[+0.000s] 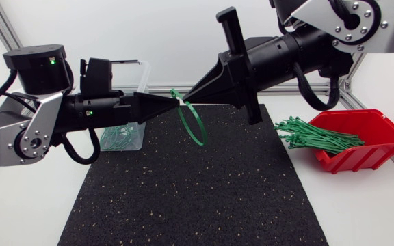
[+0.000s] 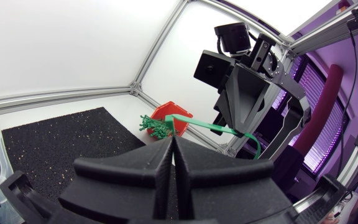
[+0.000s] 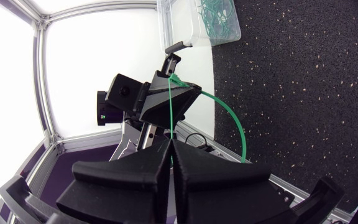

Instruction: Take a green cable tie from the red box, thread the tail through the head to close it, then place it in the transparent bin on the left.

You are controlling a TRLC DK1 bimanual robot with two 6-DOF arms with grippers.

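Note:
A green cable tie [image 1: 195, 126] hangs as a loop above the black mat, between my two grippers. My left gripper [image 1: 172, 104] is shut on one end of it, and my right gripper [image 1: 191, 96] is shut on the tail, tip to tip with the left. In the left wrist view the cable tie [image 2: 204, 126] runs from my left gripper [image 2: 174, 140] across to the right gripper [image 2: 234, 132]. In the right wrist view the tail [image 3: 170, 112] runs straight from my right gripper [image 3: 171, 143] to the left gripper [image 3: 173, 79]. The red box [image 1: 371, 140] holds several green ties [image 1: 318, 134]. The transparent bin [image 1: 137, 140] stands behind my left arm.
A black speckled mat [image 1: 197, 191] covers the middle of the white table. The bin [image 3: 194, 28] has several closed green ties [image 1: 117, 137] in it. The red box [image 2: 180, 113] sits at the mat's right edge.

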